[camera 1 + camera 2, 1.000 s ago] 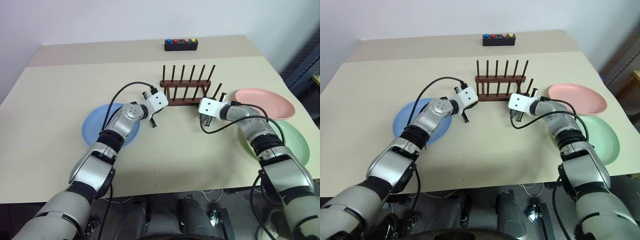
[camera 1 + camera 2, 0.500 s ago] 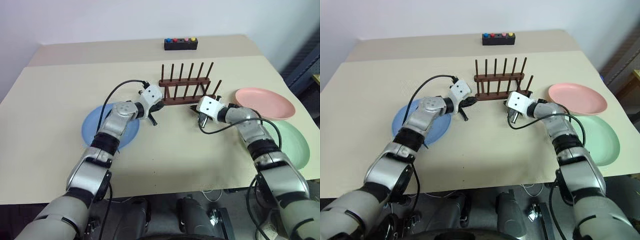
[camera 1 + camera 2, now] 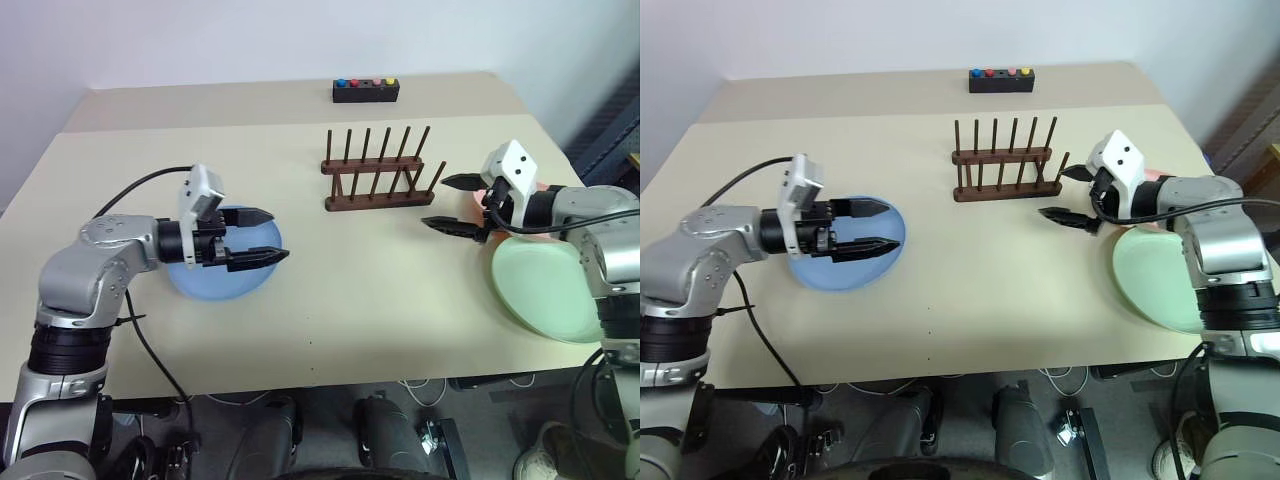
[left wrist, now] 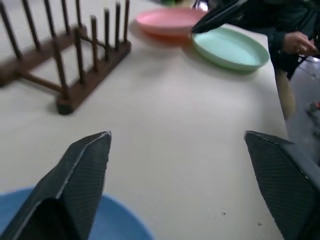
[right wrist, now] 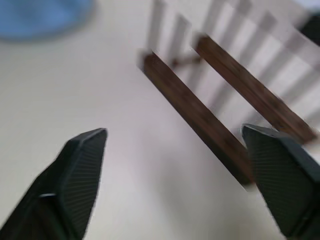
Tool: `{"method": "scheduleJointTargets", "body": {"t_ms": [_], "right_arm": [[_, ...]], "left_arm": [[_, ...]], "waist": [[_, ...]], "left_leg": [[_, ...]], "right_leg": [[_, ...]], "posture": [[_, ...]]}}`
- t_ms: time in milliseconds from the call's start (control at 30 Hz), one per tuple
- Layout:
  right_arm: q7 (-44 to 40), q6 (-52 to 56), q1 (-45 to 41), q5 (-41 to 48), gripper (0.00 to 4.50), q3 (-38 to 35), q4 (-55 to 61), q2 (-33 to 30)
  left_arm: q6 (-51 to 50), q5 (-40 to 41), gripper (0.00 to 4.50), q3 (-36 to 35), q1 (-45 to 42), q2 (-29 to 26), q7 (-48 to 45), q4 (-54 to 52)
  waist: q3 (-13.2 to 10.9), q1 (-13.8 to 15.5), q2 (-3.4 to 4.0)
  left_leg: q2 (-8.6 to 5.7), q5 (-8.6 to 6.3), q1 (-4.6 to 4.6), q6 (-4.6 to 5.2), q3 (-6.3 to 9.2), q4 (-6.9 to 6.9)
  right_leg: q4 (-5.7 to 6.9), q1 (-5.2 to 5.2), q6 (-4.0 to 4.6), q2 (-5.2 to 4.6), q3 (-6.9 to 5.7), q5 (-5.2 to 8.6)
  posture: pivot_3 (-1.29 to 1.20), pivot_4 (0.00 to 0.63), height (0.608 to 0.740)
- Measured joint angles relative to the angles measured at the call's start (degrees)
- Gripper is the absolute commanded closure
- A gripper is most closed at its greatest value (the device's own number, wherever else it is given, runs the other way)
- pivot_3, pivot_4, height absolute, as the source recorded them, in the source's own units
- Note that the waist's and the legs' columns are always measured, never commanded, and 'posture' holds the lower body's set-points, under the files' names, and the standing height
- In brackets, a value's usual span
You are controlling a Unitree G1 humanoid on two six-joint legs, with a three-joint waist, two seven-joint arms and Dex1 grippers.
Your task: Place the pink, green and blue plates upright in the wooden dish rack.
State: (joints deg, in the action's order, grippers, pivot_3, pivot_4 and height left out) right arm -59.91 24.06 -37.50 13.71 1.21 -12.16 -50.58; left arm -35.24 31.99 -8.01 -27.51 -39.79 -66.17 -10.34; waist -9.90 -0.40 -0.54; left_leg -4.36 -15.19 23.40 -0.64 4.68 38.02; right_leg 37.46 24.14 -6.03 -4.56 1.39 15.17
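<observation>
1. Two open grippers are seen in the left eye view. The left gripper [image 3: 262,237] is held at centre left, fingers spread apart and empty, over the right edge of the blue plate [image 3: 205,279], which lies flat on the table [image 3: 330,300]. The right gripper [image 3: 452,203] is placed at centre right, jaws apart and empty, just left of the pink plate [image 3: 548,186], most of which is hidden behind the wrist. The green plate [image 3: 545,293] lies flat at the right edge, below the pink one. The wooden rack [image 3: 378,175] stands empty in the upper middle, between the two grippers. A black box with coloured buttons [image 3: 366,91] is set at the top of the frame.

2. In the right eye view the same layout is shown: blue plate at left, rack at upper centre, green plate at right.

3. In the left wrist view, one finger [image 4: 75,185] is seen at lower left and the other at lower right, wide apart, with a blue rim between them at the bottom. The rack is at upper left; the pink and green plates lie at the top, side by side. A person's hand [image 4: 297,43] is visible at upper right.

4. In the right wrist view, blurred fingers [image 5: 75,180] are spread wide; the rack crosses the upper right and the blue plate is at upper left.
</observation>
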Motion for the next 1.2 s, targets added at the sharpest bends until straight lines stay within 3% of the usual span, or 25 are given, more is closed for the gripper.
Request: {"method": "scheduleJointTargets", "body": {"t_ms": [100, 433, 533, 767, 1100, 1200], "right_arm": [[0.1, 1.0, -1.3, -2.6, 0.04, 0.7, -3.3, -2.3], [-4.0, 6.5, -5.1, -9.8, 0.04, 5.5, -11.7, -8.4], [-5.2, 5.8, -5.2, -12.9, 0.9, 8.2, -15.0, -8.8], [-4.3, 1.4, -5.9, -18.0, 4.47, 10.5, -21.7, -8.9], [-7.7, 2.9, -12.4, -15.8, 4.47, 8.9, -22.2, -7.8], [-9.0, 6.9, -16.2, -10.2, 4.47, 3.6, -21.8, -4.5]], "left_arm": [[4.7, 2.5, 0.01, -4.0, 2.4, -0.2, -2.1, -1.0], [1.8, 12.5, 0.01, -7.6, 7.3, -5.1, -7.9, -1.5], [2.3, 12.3, 0.0, -7.1, 7.8, -5.1, -7.9, -1.5], [3.6, 11.1, 0.0, -5.6, 9.0, -4.9, -5.8, -2.3], [4.8, 10.9, 0.0, -4.4, 8.7, -4.8, -3.5, -2.9], [5.7, 10.4, 0.0, -4.4, 8.6, -4.5, -2.7, -2.3]], "waist": [[0.0, -0.2, 0.0], [0.0, -0.3, 0.03], [0.0, -0.3, 0.04], [-0.1, -0.3, 0.11], [-0.1, -0.3, 0.2], [-0.1, -0.7, 0.27]], "left_leg": [[0.01, 0.07, 0.04, -0.12, -0.04, -0.06], [0.03, -0.09, 0.05, 0.16, -0.06, -0.09], [0.02, -0.09, 0.05, 0.16, -0.08, -0.09], [0.03, -0.09, 0.05, 0.16, -0.11, -0.1], [0.04, -0.09, 0.06, 0.15, -0.14, -0.11], [0.05, -0.09, 0.05, 0.15, -0.14, -0.12]], "right_leg": [[-0.04, 0.09, 0.0, 0.0, 0.03, 0.0], [-0.08, 0.09, 0.0, 0.01, 0.05, 0.0], [-0.1, 0.1, 0.0, 0.01, 0.05, 0.0], [-0.09, 0.11, 0.0, 0.01, 0.06, 0.0], [-0.11, 0.12, 0.0, 0.02, 0.07, 0.0], [-0.1, 0.14, 0.0, 0.04, 0.1, 0.0]], "posture": [[0.0, 0.15, 0.74], [0.0, 0.15, 0.74], [0.0, 0.15, 0.74], [0.0, 0.15, 0.74], [0.0, 0.15, 0.74], [0.0, 0.15, 0.74]]}}
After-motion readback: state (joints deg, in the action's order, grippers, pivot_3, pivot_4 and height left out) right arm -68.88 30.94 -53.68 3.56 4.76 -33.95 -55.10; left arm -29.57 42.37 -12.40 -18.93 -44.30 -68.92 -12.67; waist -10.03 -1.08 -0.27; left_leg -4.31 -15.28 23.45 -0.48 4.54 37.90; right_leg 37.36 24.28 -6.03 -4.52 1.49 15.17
